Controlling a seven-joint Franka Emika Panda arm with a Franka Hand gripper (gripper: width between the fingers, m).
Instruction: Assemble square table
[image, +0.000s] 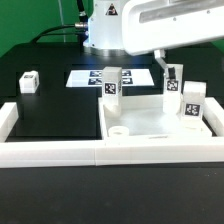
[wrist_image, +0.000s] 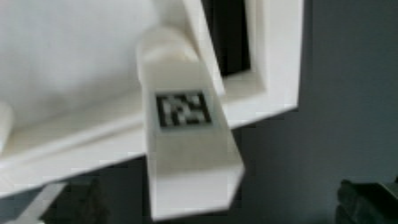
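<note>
The large white plastic square tray-like tabletop (image: 150, 125) sits right of frame centre, three tagged white leg blocks (image: 112, 83) upright in it; the gripper (image: 170, 68) hangs spread wide.

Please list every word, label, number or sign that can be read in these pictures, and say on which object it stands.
No words, letters or numbers can be read.
Black-white square tag on the white plastic leg block: a pattern only, blurred.
Tags on the standing white leg blocks: too small to read.
Tags on the flat white marker board: too small to read.
</note>
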